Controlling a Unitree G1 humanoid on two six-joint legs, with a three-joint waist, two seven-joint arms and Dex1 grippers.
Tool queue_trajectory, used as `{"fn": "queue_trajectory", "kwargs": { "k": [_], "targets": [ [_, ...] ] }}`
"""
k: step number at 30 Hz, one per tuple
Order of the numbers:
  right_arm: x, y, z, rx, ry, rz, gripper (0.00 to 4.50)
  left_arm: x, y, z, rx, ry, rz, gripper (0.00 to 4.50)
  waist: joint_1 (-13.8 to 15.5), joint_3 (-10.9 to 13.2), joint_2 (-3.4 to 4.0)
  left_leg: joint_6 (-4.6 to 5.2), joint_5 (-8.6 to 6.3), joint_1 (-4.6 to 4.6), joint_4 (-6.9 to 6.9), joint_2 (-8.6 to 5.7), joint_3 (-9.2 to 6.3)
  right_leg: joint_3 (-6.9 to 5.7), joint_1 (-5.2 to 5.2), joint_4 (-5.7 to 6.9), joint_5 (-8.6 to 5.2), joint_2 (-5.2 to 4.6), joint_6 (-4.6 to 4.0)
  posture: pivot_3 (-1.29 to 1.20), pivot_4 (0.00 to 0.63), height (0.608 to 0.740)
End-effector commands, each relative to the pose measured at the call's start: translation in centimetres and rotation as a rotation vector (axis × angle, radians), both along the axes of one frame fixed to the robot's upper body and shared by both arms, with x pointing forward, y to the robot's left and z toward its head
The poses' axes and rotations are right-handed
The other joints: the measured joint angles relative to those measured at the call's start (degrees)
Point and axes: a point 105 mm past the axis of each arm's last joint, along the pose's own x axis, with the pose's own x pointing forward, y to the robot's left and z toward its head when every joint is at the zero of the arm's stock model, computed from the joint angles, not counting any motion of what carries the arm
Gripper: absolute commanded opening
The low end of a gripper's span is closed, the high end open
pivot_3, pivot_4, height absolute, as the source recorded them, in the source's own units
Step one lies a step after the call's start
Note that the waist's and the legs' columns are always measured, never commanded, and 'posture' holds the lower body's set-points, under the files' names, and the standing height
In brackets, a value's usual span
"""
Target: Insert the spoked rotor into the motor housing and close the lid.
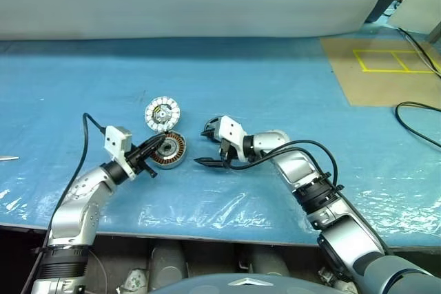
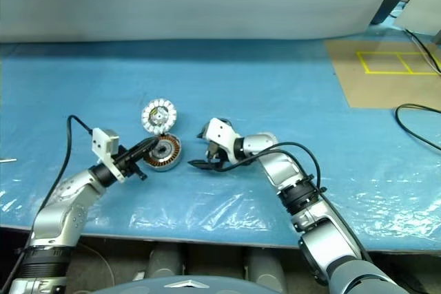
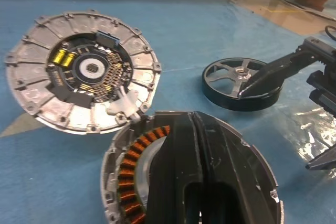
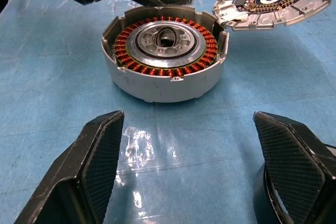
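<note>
Both arms are reaching in over the near edge of the bench [image 1: 289, 94], which is lying under blue sheeting with wide open room behind and to either side of the parts. One housing [image 4: 164, 59], one lid [image 3: 79, 72] and one rotor [image 3: 239, 83] are sitting near the middle. Left arm is stretching roughly level toward the right, its left tool [image 1: 157, 145] pinched shut with the fingers lying over the housing's left rim. Right arm is bending in from the right, its right tool [image 1: 209, 147] pointing left and slightly down with jaws spread wide, holding nothing, facing the housing. Housing is standing open side up, copper windings showing. Lid is lying just behind it, edge touching, white face up. Rotor is resting flat beside the right tool.
</note>
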Motion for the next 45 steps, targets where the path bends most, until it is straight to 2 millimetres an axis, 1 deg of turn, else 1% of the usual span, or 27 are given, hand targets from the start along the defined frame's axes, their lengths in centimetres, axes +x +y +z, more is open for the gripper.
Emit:
{"fn": "queue_trajectory", "kwargs": {
  "k": [1, 7, 15, 22, 33, 39, 42, 45],
  "targets": [
    [-0.1, 0.1, 0.5, 0.025, -0.02, 0.005, 4.13, 0.0, -1.2, 1.1, 0.056, -0.038, -0.047, 0.03, 0.0, 0.0, 0.0, 0.0, 0.0, 0.0, 0.0, 0.0, 0.0, 0.0, 0.0, 0.0, 0.0, 0.0, 0.0, 0.0, 0.15, 0.74],
    [-0.1, 0.2, 0.6, 0.028, -0.022, 0.001, 4.13, 0.0, -1.3, 0.2, 0.12, -0.013, -0.032, 0.03, -0.1, 0.0, 0.0, 0.0, 0.0, 0.01, 0.0, 0.0, 0.0, 0.0, 0.0, 0.0, 0.0, 0.01, 0.0, 0.0, 0.15, 0.74],
    [0.1, 0.1, 0.7, 0.027, -0.025, -0.002, 4.13, 0.6, 0.0, -0.7, 0.144, 0.0, 0.049, 0.03, -0.1, 0.0, 0.0, 0.0, 0.0, 0.0, 0.0, 0.0, 0.0, 0.0, 0.0, 0.0, 0.0, 0.0, 0.0, 0.0, 0.15, 0.74],
    [0.1, 0.1, 0.6, 0.024, -0.025, -0.002, 4.13, 0.4, 0.4, -1.2, 0.12, 0.022, 0.059, 0.03, -0.1, 0.0, 0.0, 0.0, 0.0, 0.03, 0.0, 0.0, 0.0, 0.01, 0.0, 0.02, 0.0, 0.01, 0.0, 0.0, 0.15, 0.74],
    [0.2, 0.1, 0.8, 0.026, -0.028, -0.001, 4.13, 0.9, 1.0, -1.7, 0.111, 0.023, 0.114, 0.03, -0.1, 0.0, 0.0, 0.0, 0.0, 0.03, 0.0, -0.01, 0.0, 0.02, 0.0, 0.01, 0.0, 0.01, 0.0, 0.0, 0.15, 0.74],
    [0.1, 0.1, 0.8, 0.023, -0.029, 0.001, 4.13, 0.5, 0.4, -2.3, 0.119, 0.05, 0.067, 0.03, -0.1, 0.0, 0.0, 0.0, 0.0, 0.03, 0.0, -0.01, 0.0, 0.02, 0.0, 0.01, 0.0, 0.01, 0.0, 0.0, 0.15, 0.74],
    [0.1, 0.1, 0.8, 0.023, -0.029, 0.002, 4.13, 0.0, 0.1, -2.7, 0.151, 0.06, 0.025, 0.03, 0.0, 0.0, 0.0, 0.0, 0.0, 0.04, 0.0, -0.01, 0.0, 0.02, 0.0, 0.01, 0.0, 0.0, 0.0, 0.0, 0.15, 0.74],
    [0.2, 0.1, 0.8, 0.02, -0.031, 0.002, 4.13, -0.4, -0.5, -2.8, 0.187, 0.066, -0.042, 0.03, 0.0, 0.0, 0.0, 0.0, 0.0, 0.04, 0.0, -0.01, 0.0, 0.03, 0.01, 0.01, 0.0, 0.0, 0.0, 0.0, 0.15, 0.74]
  ]
}}
